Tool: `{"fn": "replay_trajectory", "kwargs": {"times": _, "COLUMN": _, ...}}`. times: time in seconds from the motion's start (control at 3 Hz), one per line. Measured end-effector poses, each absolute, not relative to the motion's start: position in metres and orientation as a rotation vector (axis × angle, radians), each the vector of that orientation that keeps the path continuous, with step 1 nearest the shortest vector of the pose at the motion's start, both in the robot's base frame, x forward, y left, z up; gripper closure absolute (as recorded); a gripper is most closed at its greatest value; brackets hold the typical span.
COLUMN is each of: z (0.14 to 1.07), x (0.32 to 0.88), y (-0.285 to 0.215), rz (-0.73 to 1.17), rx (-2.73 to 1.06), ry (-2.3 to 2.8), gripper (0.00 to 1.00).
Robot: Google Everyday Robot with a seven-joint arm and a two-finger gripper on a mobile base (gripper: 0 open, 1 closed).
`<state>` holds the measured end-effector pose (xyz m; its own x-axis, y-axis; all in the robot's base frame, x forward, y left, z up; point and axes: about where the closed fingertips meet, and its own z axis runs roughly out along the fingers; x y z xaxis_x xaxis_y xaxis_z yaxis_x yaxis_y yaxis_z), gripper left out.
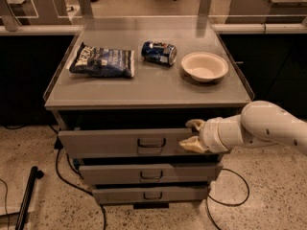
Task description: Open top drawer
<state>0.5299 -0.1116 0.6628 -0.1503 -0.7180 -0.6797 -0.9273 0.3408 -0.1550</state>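
Observation:
The top drawer [105, 143] is the widest of three grey drawers under the tabletop, with a small dark loop handle [151, 143] at its centre. A dark gap shows above its front. My gripper [191, 134] is at the right part of this drawer's front, to the right of the handle. Its cream fingers are apart: the upper fingertip [194, 124] sits at the drawer's top edge, and the lower one [191, 145] lies against the drawer front. The white arm [268, 126] comes in from the right.
On the tabletop [144, 87] lie a dark chip bag [102, 61], a blue can on its side [159, 52] and a white bowl [204, 66]. Two narrower drawers [148, 174] sit below. Cables [235, 195] and a black pole [26, 195] lie on the floor.

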Motion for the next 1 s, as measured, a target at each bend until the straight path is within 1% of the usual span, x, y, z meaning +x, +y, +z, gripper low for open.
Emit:
{"fn": "replay_trajectory", "kwargs": {"times": 0.33, "z": 0.6716, "x": 0.5301, "y": -0.1119, "rz": 0.395, "rx": -1.438, "ry": 1.930, "gripper": 0.88}}
{"fn": "replay_trajectory", "kwargs": {"times": 0.67, "z": 0.6792, "x": 0.5301, "y": -0.1121, "rz": 0.395, "rx": -1.438, "ry": 1.930, "gripper": 1.00}}
{"fn": "replay_trajectory", "kwargs": {"times": 1.0, "z": 0.6800, "x": 0.5284, "y": -0.1146, "rz": 0.396, "rx": -1.436, "ry": 1.932, "gripper": 1.00}}
